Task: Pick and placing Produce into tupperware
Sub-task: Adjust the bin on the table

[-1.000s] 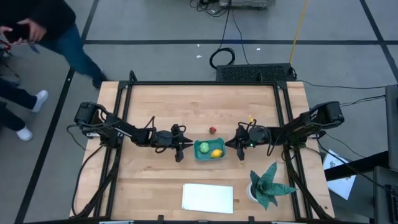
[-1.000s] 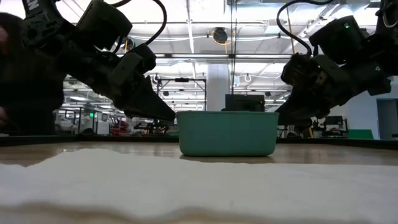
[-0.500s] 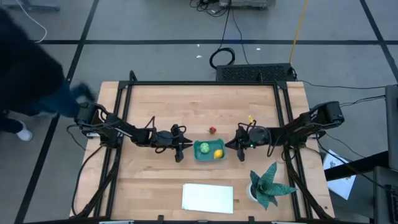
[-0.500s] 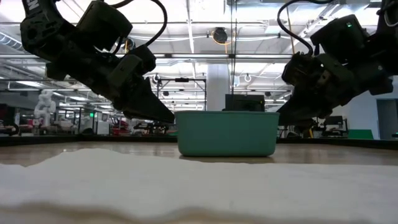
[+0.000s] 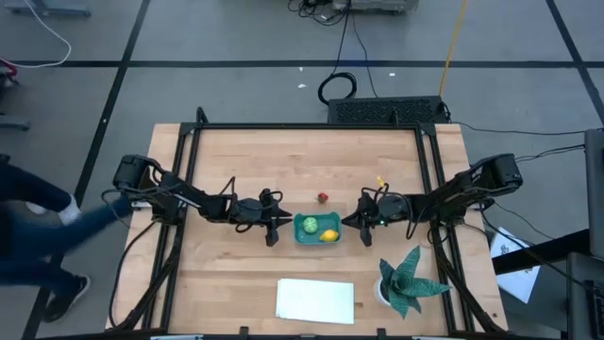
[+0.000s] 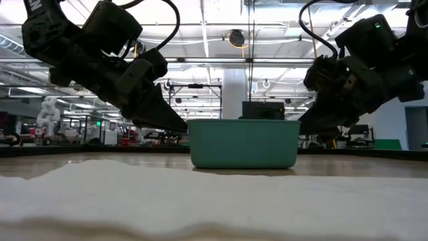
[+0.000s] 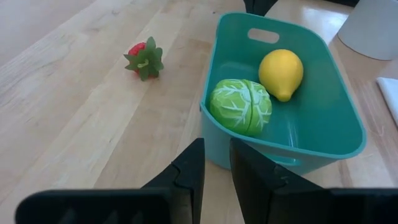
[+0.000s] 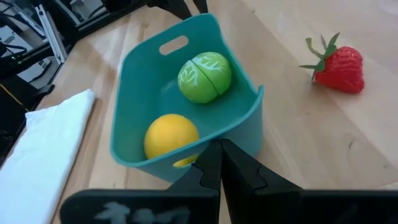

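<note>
Low view: hides the contents of the teal tupperware (image 6: pixel 243 143) behind its near wall; shows only both grippers slanting down toward its two short ends, with a pale blurred sheet (image 6: pixel 200 201) filling the foreground. Cannot make out the red piece there.

High view: places the tupperware (image 5: pixel 317 228) near the middle of the table (image 5: pixel 217 161), between the left gripper (image 5: pixel 275 225) and the right gripper (image 5: pixel 362 223) — each just beside one short end of the tub. Holds two pieces inside: the light-green round one (image 5: pixel 310 224) toward the left gripper's end, the yellow lemon (image 5: pixel 328 234) toward the right gripper's end. Leaves the red strawberry (image 5: pixel 323 197) outside on bare wood, just beyond the tub's far long side, toward the table's back edge. Shows the white sheet (image 5: pixel 315 300) by the front edge, the spiky green plant (image 5: pixel 409 280) near the front right corner, and a blurred person (image 5: pixel 42 247) cut off past the table's left edge.

Left wrist view: fingers (image 7: pixel 188 174) slightly apart, empty, tips just short of the tub's wall (image 7: pixel 249 155); green piece (image 7: pixel 240 107) right behind that wall, lemon (image 7: pixel 281 72) deeper in, strawberry (image 7: pixel 144 60) off to the side on wood.

Right wrist view: fingers (image 8: pixel 208 171) pressed together, gripping nothing — tips at the tub's near rim (image 8: pixel 186 168), lemon (image 8: pixel 171 137) just inside, strawberry (image 8: pixel 338 66) well apart.
</note>
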